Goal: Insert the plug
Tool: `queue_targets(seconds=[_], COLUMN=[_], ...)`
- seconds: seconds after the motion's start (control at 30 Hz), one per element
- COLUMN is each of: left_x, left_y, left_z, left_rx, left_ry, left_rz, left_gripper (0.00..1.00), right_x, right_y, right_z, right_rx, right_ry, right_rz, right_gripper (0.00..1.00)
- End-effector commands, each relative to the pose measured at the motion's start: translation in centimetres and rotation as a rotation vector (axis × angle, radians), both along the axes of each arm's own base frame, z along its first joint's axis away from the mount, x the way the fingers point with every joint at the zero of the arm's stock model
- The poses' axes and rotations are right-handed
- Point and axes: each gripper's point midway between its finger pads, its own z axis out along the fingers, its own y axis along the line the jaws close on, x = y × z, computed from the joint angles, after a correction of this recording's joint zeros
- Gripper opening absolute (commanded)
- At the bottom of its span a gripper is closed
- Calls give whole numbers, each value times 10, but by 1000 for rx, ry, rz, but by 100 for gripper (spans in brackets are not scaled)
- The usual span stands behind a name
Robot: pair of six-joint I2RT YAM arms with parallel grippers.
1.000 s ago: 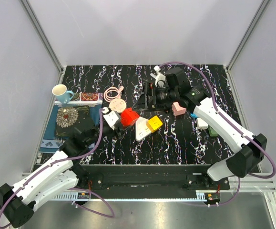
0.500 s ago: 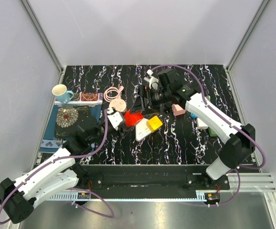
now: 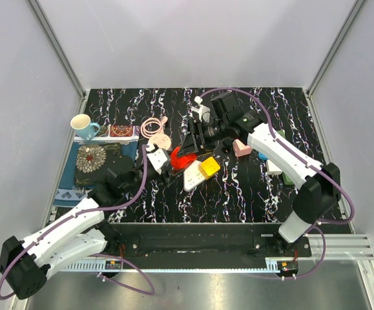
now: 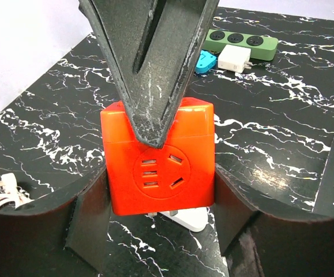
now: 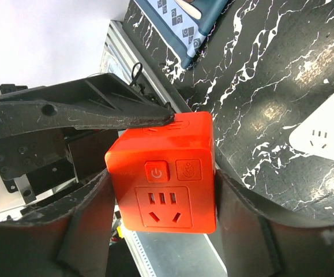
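Note:
The plug is a red cube adapter (image 3: 179, 159) with pins under it, held high above a white power strip (image 3: 192, 176). My left gripper (image 3: 168, 163) is shut on its sides in the left wrist view (image 4: 161, 190). The cube (image 4: 158, 164) fills the gap between those fingers, and the strip (image 4: 184, 219) shows below it. My right gripper (image 3: 190, 152) is also shut on the cube (image 5: 167, 173), gripping it from the far side (image 5: 164, 196). A yellow cube (image 3: 208, 166) sits on the strip.
A blue mug (image 3: 82, 124) and a patterned mat (image 3: 99, 161) lie at the left. A pink cable coil (image 3: 154, 126) and a pink adapter (image 3: 241, 148) lie behind. A green strip (image 4: 241, 40), a blue adapter (image 4: 204, 61) and a white adapter (image 4: 233, 57) lie at the right.
My right gripper has swung left and closed round the red cube that my left gripper holds. The left gripper has carried the cube slightly right, over the white strip.

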Motion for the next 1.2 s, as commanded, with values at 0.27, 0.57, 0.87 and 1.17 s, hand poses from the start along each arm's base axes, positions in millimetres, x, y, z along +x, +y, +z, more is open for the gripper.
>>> queue_targets(seconds=[0.27,0.57,0.87,1.17], left_x=[16,24,27,31], left_y=[21,80,151,195], left_z=[52,25,-7,-29], left_rx=[-132,-107,-146,-148], left_ry=[-84,102,320,358], left_rz=[167,471,764,992], left_gripper=[88,99,99,99], right_x=[2,28,15,7], right_y=[-17,-32,-16,-21], right_z=[7,-13,-40,-86], right_rx=[-77,-355,-373,-445], right_ry=[-138,-455,-543,-498], right_rz=[18,-105,-84,-118], right_gripper=[0,0,0,0])
